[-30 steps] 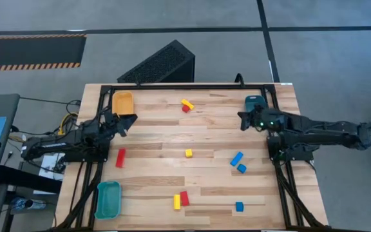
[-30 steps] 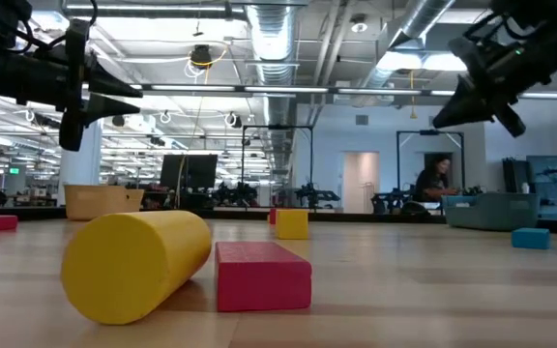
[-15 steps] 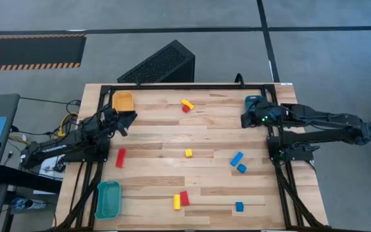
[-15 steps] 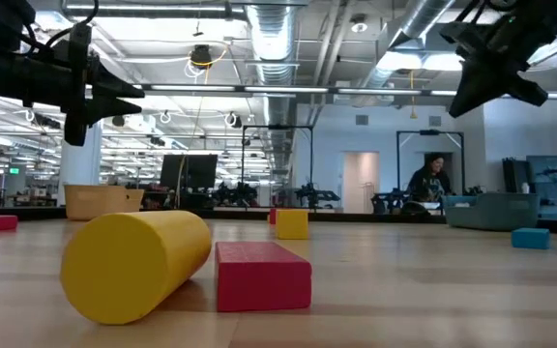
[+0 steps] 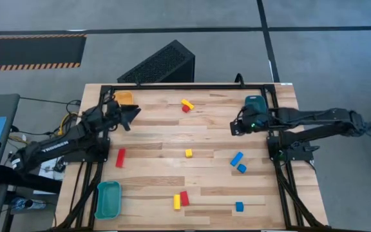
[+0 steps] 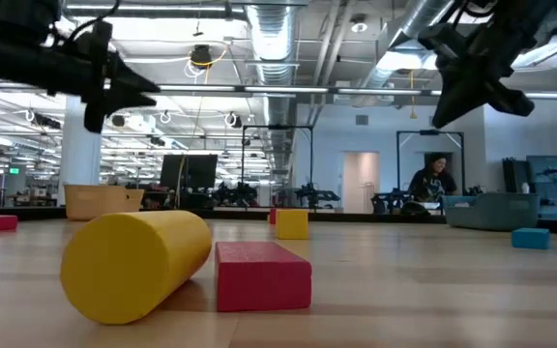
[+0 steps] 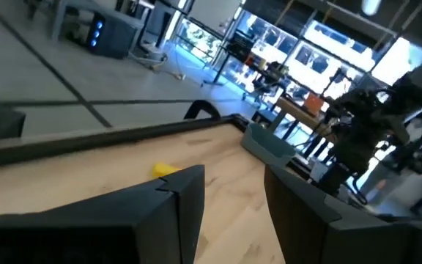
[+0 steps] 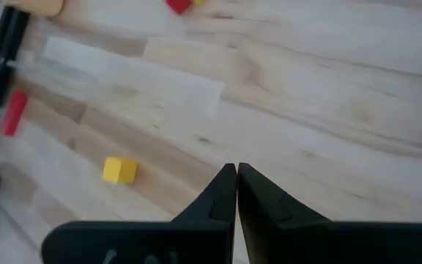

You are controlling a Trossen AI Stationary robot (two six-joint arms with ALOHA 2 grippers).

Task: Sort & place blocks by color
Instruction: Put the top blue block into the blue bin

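Small blocks lie scattered on the wooden table. Far centre: a yellow bar (image 5: pixel 187 103) touching a red block (image 5: pixel 185 109). Middle: a yellow cube (image 5: pixel 188 153) (image 8: pixel 119 169). Left: a red bar (image 5: pixel 120 157). Right: a blue bar (image 5: pixel 236 158) and blue cube (image 5: pixel 241 168). Near edge: a yellow cylinder (image 5: pixel 176 202) (image 6: pixel 133 263), a red block (image 5: pixel 184 198) (image 6: pixel 262 275) and a blue cube (image 5: pixel 239 207). My left gripper (image 5: pixel 132 115) (image 7: pixel 233 191) hovers open beside the yellow tray (image 5: pixel 122 98). My right gripper (image 5: pixel 235 127) (image 8: pixel 236 176) hovers shut above bare wood, near the far-right teal tray (image 5: pixel 255 102).
A second teal tray (image 5: pixel 107 198) sits at the near left corner. A black frame rail (image 5: pixel 185 86) runs along the far edge and down both sides. A dark ribbed box (image 5: pixel 160 64) stands on the floor beyond the table. Bare wood lies between the block groups.
My left gripper has moved toward the far edge and a little to the right, alongside the yellow tray, and has turned about. My right gripper has swung from beside the far-right teal tray toward the table's left and slightly nearer. No block has moved.
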